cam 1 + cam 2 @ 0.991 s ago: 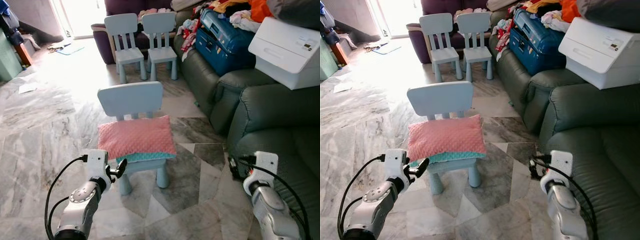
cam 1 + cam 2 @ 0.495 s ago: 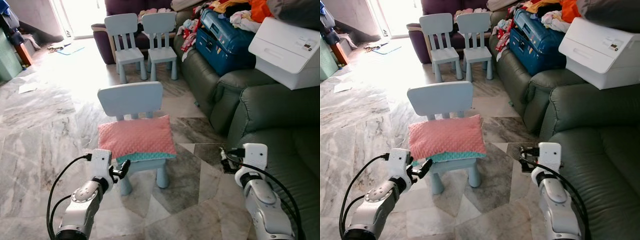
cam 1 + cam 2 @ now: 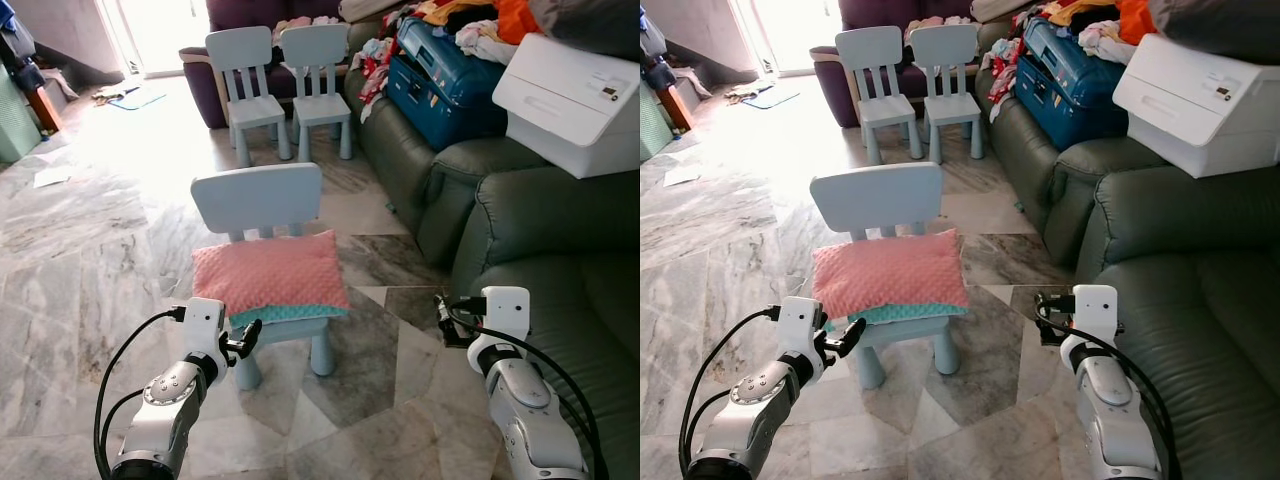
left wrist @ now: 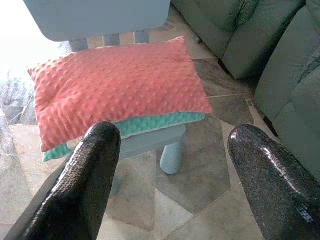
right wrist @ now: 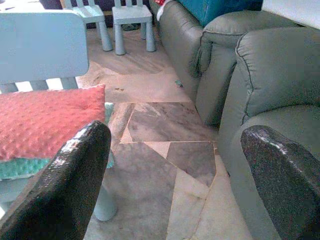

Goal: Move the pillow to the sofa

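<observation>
So here's what you're looking at: the pillow (image 3: 270, 274) is lying flat on the seat of a small light-blue chair (image 3: 258, 198) sitting dead centre on the marble floor (image 3: 90, 250), pink bumpy side up with a teal layer peeking out along the near edge. Your left gripper (image 3: 245, 340) is at about 7 o'clock from the pillow, just beside the chair's near-left corner but not touching the pillow, and the left wrist view shows its jaws spread wide with the pillow sitting in the gap beyond the fingertips (image 4: 100, 145). Your right gripper (image 3: 442, 322) is off at about 4 o'clock from the chair, hovering over the floor right next to the grey-green sofa (image 3: 560, 260), well apart from the pillow; its jaws are wide too, going by the right wrist view. The sofa runs up the right side from 3 o'clock to 1 o'clock, and it's pretty loaded further back: a blue suitcase (image 3: 450, 85), a heap of clothes (image 3: 470, 25) and a white box-like appliance (image 3: 575, 100) on the armrest. Two more little blue chairs (image 3: 285, 85) stand at 12 o'clock in front of a purple sofa (image 3: 200, 75).
</observation>
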Available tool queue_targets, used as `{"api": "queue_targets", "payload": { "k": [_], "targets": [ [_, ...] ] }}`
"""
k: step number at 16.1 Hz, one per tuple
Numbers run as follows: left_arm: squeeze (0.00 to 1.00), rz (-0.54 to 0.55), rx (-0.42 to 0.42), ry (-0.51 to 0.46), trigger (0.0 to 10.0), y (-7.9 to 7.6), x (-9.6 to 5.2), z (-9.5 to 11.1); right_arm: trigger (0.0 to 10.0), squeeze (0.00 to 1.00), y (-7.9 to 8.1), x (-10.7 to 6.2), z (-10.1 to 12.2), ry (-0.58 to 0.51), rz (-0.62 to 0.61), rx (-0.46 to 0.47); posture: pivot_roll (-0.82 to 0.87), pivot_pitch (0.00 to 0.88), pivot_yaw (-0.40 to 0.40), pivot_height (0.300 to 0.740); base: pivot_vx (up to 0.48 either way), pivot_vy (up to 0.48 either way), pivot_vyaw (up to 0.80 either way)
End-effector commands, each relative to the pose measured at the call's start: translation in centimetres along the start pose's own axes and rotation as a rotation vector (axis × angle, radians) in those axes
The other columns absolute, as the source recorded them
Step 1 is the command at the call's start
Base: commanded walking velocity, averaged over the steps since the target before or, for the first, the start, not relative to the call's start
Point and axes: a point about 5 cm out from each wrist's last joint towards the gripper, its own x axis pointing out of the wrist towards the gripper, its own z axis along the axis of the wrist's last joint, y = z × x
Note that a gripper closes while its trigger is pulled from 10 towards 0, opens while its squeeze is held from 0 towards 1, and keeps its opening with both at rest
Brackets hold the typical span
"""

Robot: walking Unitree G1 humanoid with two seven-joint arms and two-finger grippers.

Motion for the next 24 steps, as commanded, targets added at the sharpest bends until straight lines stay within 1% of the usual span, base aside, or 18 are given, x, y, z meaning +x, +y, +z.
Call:
{"api": "queue_targets", "payload": {
  "k": [1, 24],
  "targets": [
    [0.0, -0.004, 0.015, -0.012, 10.0, 0.17, -0.16, 0.25, 10.0, 0.0, 0.17, 0.07, 0.64, -0.025, 0.003, -0.004, -0.18, 0.0, 0.024, 0.74, 0.0, 0.0, 0.0],
    [0.0, -0.004, 0.015, -0.012, 10.0, 0.17, -0.16, 0.25, 10.0, 0.0, 0.17, 0.07, 0.64, -0.025, 0.003, -0.004, -0.18, 0.0, 0.024, 0.74, 0.0, 0.0, 0.0]
  ]
}}
